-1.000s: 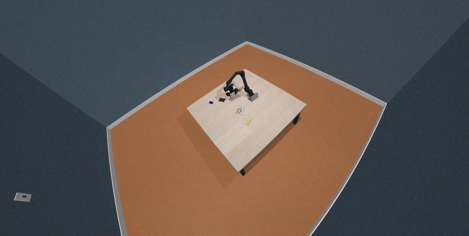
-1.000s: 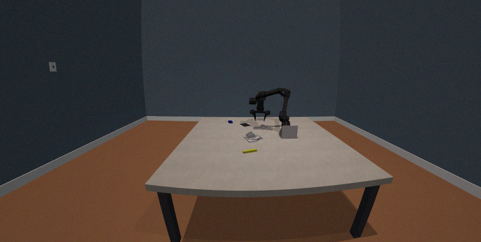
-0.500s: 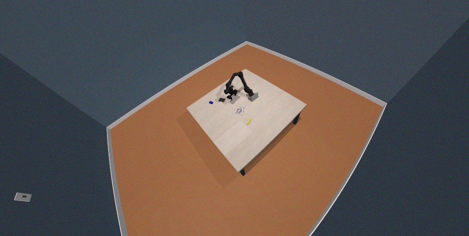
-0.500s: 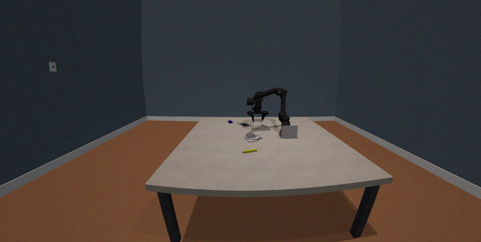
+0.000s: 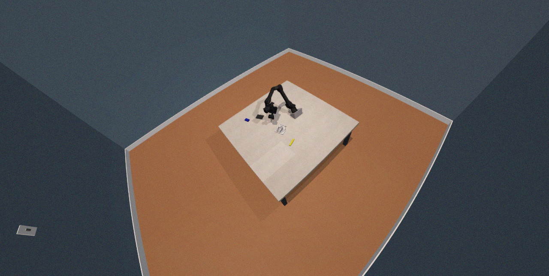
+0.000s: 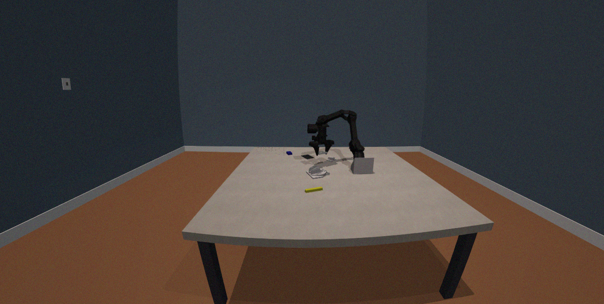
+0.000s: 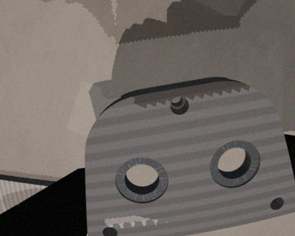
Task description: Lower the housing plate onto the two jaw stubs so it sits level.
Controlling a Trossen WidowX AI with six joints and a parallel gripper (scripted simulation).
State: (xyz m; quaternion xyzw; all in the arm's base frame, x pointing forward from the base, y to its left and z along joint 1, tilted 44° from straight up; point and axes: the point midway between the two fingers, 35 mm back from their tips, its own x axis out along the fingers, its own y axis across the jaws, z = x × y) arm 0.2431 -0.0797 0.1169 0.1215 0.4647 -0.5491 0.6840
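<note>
The housing plate [image 7: 187, 131] [image 6: 322, 153] is grey, with two large ringed holes, a small hole near its rounded edge and two dark corner holes. My gripper [image 7: 183, 164] [image 6: 322, 152] is shut on its two sides and holds it above the table, behind the base in the exterior view. The pale base with the jaws [image 5: 280, 129] [image 6: 317, 171] rests on the table, away from the held plate. The jaws look upright there, but are too small to tell how they sit on their pins. The stubs cannot be made out.
A yellow bar [image 5: 291, 142] [image 6: 314, 190] lies in front of the base. A blue block [image 5: 246, 120] [image 6: 289, 153] and a dark square [image 5: 259, 116] [image 6: 307, 156] lie farther back. A grey panel [image 5: 296, 113] [image 6: 363, 165] stands by the arm's foot.
</note>
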